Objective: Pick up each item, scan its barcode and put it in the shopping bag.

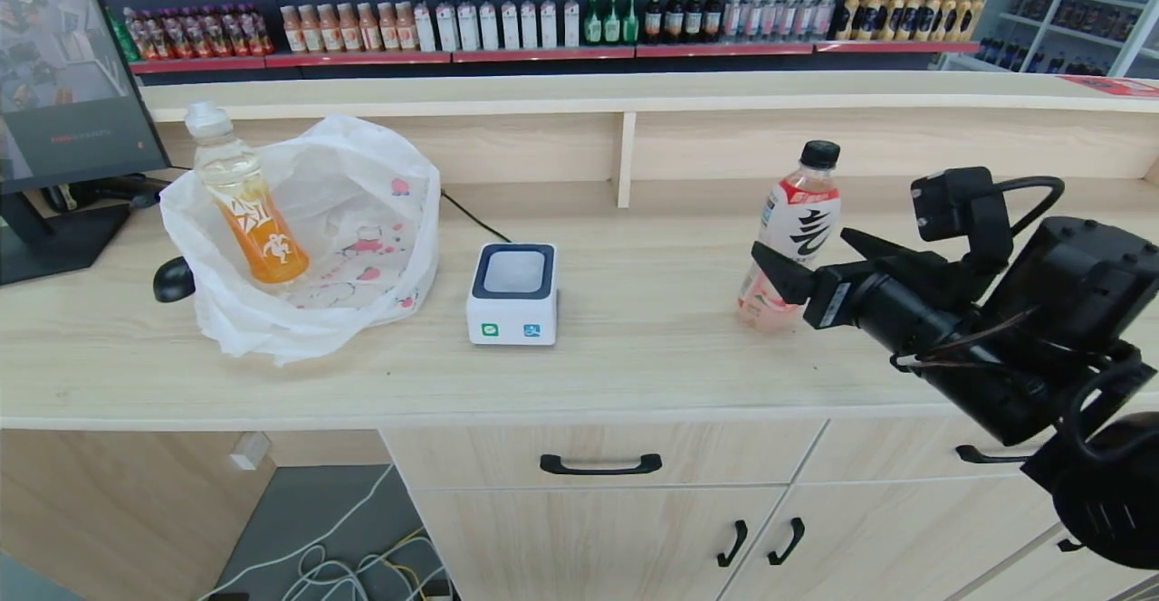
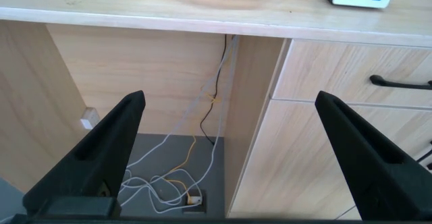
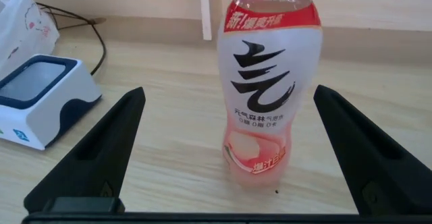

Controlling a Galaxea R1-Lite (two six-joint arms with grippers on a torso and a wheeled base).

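Observation:
A pink drink bottle point(image 1: 797, 212) with a black cap stands upright on the right of the wooden counter point(image 1: 652, 348). My right gripper point(image 1: 799, 241) is open at its lower half, one finger on each side, not touching it. In the right wrist view the bottle point(image 3: 266, 96) stands just beyond the tips of the right gripper point(image 3: 229, 92). The white shopping bag point(image 1: 362, 221) lies open at the left with an orange drink bottle point(image 1: 244, 198) leaning inside. A white barcode scanner point(image 1: 512, 291) sits between the bag and the pink bottle. My left gripper point(image 2: 229, 97) hangs open and empty in front of the counter's front edge.
A monitor point(image 1: 63, 85) on a black stand fills the far left, with a small black object point(image 1: 172, 280) beside the bag. A raised ledge point(image 1: 625, 94) with a divider runs along the counter's back. Drawers and cables lie under the counter point(image 2: 202, 156).

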